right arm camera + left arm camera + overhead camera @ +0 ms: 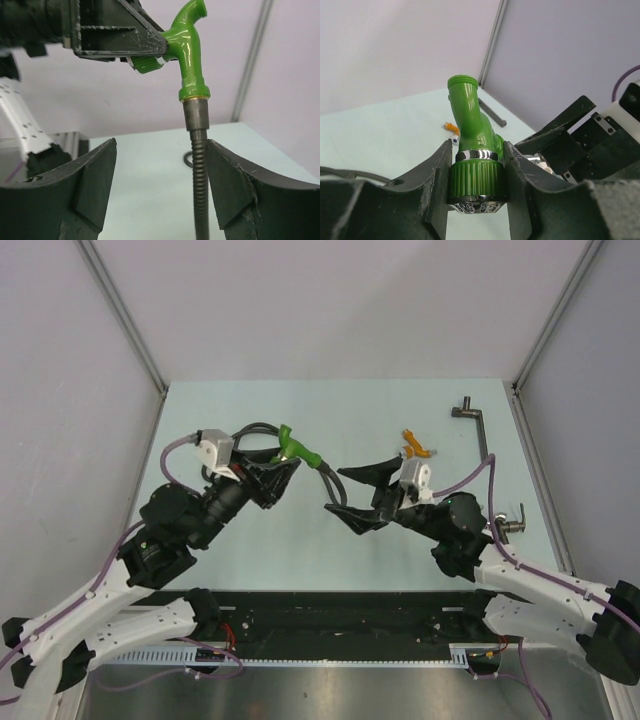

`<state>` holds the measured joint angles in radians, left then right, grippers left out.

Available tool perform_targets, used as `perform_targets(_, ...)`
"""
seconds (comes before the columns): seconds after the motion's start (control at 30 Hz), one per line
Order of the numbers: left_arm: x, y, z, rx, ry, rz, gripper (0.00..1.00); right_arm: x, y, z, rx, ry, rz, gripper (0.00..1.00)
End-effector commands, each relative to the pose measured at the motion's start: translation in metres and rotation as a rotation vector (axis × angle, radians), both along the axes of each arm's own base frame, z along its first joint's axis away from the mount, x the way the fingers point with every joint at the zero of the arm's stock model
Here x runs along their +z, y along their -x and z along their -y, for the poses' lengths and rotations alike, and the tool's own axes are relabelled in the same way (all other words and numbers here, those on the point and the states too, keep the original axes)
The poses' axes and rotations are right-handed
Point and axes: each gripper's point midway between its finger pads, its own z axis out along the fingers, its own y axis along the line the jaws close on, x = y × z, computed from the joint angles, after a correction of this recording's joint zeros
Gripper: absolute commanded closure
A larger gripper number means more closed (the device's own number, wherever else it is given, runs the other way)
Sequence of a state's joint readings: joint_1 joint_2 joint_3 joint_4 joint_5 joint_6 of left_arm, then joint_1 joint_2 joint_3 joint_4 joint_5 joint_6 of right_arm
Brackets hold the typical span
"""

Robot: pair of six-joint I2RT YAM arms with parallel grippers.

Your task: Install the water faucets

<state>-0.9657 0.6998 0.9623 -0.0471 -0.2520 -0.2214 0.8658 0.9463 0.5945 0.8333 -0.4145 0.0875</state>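
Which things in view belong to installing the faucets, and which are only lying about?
For the job:
- green faucet, gripped by the left gripper
- hose joined to it
- orange faucet

Lying about:
- bent metal rod
- small metal fitting

place: robot lab cell | evid: plain white wall panels (330, 300) w/ alu frame posts (125, 315) — pale green bench (280, 545)
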Motion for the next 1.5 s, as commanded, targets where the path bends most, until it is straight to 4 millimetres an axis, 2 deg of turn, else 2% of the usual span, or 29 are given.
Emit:
perform_targets(0.0, 0.006, 0.000, 0.010, -0.029, 0.016, -0.057, 1.00, -0.020, -0.037, 0.002, -0.307, 0.124, 0.086, 0.27)
perform_targets(0.07, 0.000, -0.001, 0.019, -0.051, -0.012, -0.080, 1.00, -0.025, -0.034, -0.005, -0.326, 0.140, 0.101, 0.28)
perform_targets(0.13, -0.004, 0.000, 0.026, -0.068, -0.028, -0.090, 1.00, -0.028, -0.042, -0.004, -0.399, 0.162, 0.115, 0.30)
perform_targets(0.3, -0.011, 0.001, 0.035, -0.080, -0.058, -0.096, 1.00, -0.032, -0.047, -0.003, -0.499, 0.183, 0.131, 0.39)
perform_targets(0.63, -0.020, 0.003, 0.047, -0.073, -0.099, -0.098, 1.00, -0.035, -0.054, -0.002, -0.584, 0.201, 0.143, 0.41)
perform_targets(0.77, -0.019, 0.003, 0.047, -0.066, -0.098, -0.094, 1.00, -0.038, -0.055, -0.004, -0.588, 0.210, 0.145, 0.58)
perform_targets(0.9, -0.012, 0.005, 0.045, -0.066, -0.083, -0.082, 1.00, -0.042, -0.057, -0.006, -0.594, 0.220, 0.145, 0.64)
perform_targets(1.03, -0.010, 0.007, 0.045, -0.072, -0.078, -0.077, 1.00, -0.042, -0.057, -0.008, -0.589, 0.227, 0.146, 0.77)
perform_targets(1.17, -0.007, 0.008, 0.040, -0.068, -0.082, -0.063, 1.00, -0.040, -0.053, -0.011, -0.557, 0.222, 0.148, 1.00)
perform_targets(1.3, -0.004, 0.015, 0.032, -0.086, -0.127, -0.002, 1.00, -0.036, -0.043, -0.012, -0.456, 0.211, 0.140, 1.00)
perform_targets(1.33, 0.001, 0.021, 0.028, -0.109, -0.128, 0.025, 1.00, -0.035, -0.033, -0.018, -0.374, 0.200, 0.139, 1.00)
perform_targets(1.4, 0.002, 0.025, 0.024, -0.123, -0.174, 0.070, 1.00, -0.029, -0.029, -0.014, -0.312, 0.192, 0.141, 1.00)
perform_targets(1.47, 0.009, 0.035, 0.022, -0.176, -0.196, 0.124, 1.00, -0.024, -0.011, -0.017, -0.172, 0.173, 0.145, 1.00)
